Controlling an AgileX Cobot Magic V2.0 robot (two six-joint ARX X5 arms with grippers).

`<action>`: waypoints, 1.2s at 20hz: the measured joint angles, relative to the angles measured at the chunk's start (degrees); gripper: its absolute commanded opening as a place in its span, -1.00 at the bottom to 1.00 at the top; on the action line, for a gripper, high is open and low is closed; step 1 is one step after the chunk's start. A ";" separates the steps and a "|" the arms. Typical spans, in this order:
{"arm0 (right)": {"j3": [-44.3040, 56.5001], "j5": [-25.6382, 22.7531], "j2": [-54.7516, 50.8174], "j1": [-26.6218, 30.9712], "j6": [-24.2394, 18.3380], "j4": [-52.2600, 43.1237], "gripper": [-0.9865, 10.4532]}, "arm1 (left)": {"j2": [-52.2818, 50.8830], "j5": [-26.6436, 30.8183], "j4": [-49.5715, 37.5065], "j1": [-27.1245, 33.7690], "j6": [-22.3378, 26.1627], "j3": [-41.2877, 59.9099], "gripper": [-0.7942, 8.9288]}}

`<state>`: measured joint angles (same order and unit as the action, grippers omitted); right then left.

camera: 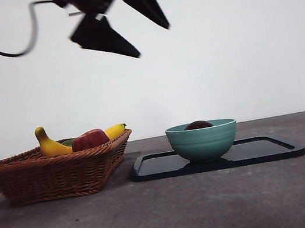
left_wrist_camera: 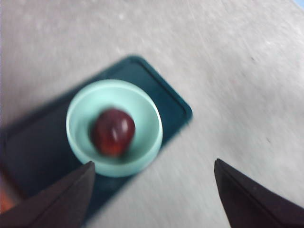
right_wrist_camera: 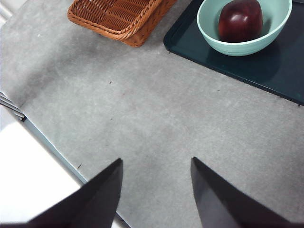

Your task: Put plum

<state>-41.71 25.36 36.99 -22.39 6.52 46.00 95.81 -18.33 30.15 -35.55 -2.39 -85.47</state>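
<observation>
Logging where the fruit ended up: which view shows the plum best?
The right wrist view: the plum sits sharp and whole inside the bowl. The left wrist view shows it from above but blurred. The front view shows only its top over the rim.

Plum (right_wrist_camera: 240, 20) sits in bowl (right_wrist_camera: 244, 28) on tray (right_wrist_camera: 266, 66).

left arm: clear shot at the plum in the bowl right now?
Probably yes. The left gripper hangs open above the bowl, and the plum lies uncovered inside with nothing over it; only the bowl's wall crowds the fingers.
</observation>
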 measured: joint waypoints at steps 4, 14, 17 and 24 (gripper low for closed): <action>-0.02 0.00 0.00 0.00 0.00 -0.02 -0.43 | 10.21 0.17 0.09 -0.09 1.20 -8.26 -0.01; -0.02 0.00 0.00 0.00 0.00 0.04 -0.43 | 23.47 4.61 -2.36 -1.66 6.75 -12.83 -0.01; -0.02 0.00 0.00 0.00 0.00 0.07 -0.43 | 24.92 4.72 -3.52 -1.73 7.45 -12.83 -0.01; -0.02 0.00 0.00 0.00 0.00 0.11 -0.43 | 27.85 4.92 -5.27 -2.12 7.78 -12.98 -0.01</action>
<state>-41.74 25.36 36.99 -22.39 6.52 46.11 123.66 -13.41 24.88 -37.67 5.39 -98.45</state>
